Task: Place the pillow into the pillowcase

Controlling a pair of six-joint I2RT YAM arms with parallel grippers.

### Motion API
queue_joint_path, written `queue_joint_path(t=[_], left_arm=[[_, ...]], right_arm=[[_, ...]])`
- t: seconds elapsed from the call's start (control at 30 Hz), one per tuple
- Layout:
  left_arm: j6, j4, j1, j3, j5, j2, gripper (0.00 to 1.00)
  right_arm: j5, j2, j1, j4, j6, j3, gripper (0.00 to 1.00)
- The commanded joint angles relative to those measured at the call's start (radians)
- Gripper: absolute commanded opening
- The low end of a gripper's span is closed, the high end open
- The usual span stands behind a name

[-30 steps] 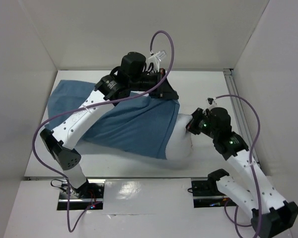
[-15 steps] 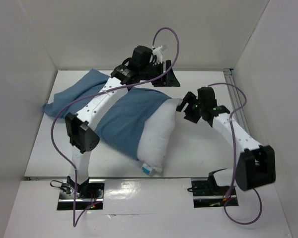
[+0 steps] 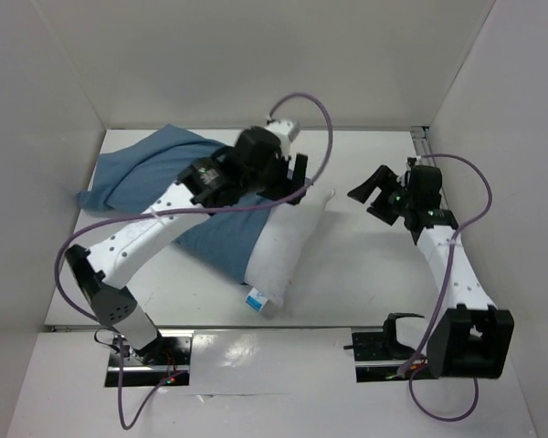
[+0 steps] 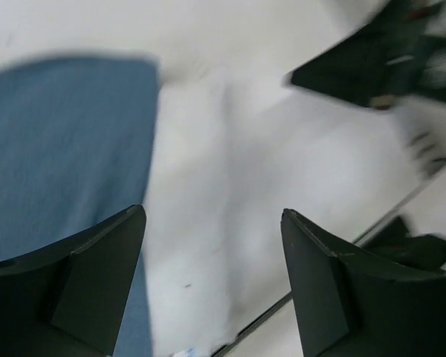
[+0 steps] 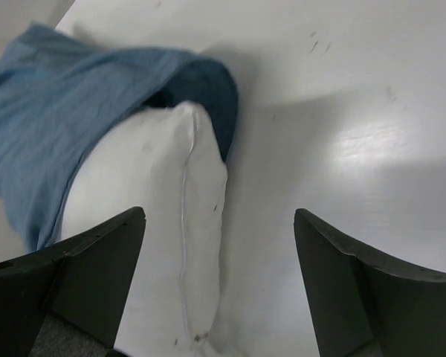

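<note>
White pillow (image 3: pixel 288 246) only partly sleeved, and just let go of.
Slanted across the table (image 3: pixel 374 274), most of it inside the dusty-blue pillowcase (image 3: pixel 137 169), one end with its little tag bare outside the case mouth. Dropped by left gripper (image 3: pixel 297 181) and right gripper (image 3: pixel 370 196): clamped shut a second back, now spread wide with nothing between the fingers. Left over the case mouth, right pulled off to the side, clear of the fabric. Probably a regrip next, with a fair strip of pillow left to cover.

White walls (image 3: pixel 256 55), white table (image 3: pixel 356 265)
</note>
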Motion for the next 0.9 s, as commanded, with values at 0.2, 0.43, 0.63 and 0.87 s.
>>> queue_joint_path(t=[0.2,0.43,0.63,0.87], left_arm=[[-0.036,-0.209,-0.107,-0.113,-0.473,0.124,0.82],[-0.103,-0.288,-0.107,-0.111,-0.576,0.156,0.76],[-0.163,-0.328,-0.107,-0.111,-0.610,0.176,0.65],[-0.196,-0.418,-0.107,-0.030,-0.618,0.187,0.00]], right_arm=[[-0.107,-0.163,0.039,-0.057,-0.044,-0.128,0.88],[-0.363,-0.149,0.152,0.052,-0.086,-0.173,0.92],[-0.305,-0.091,0.354,0.170,-0.032,-0.210,0.95],[-0.235,0.046,0.592,0.483,0.053,-0.291,0.93]])
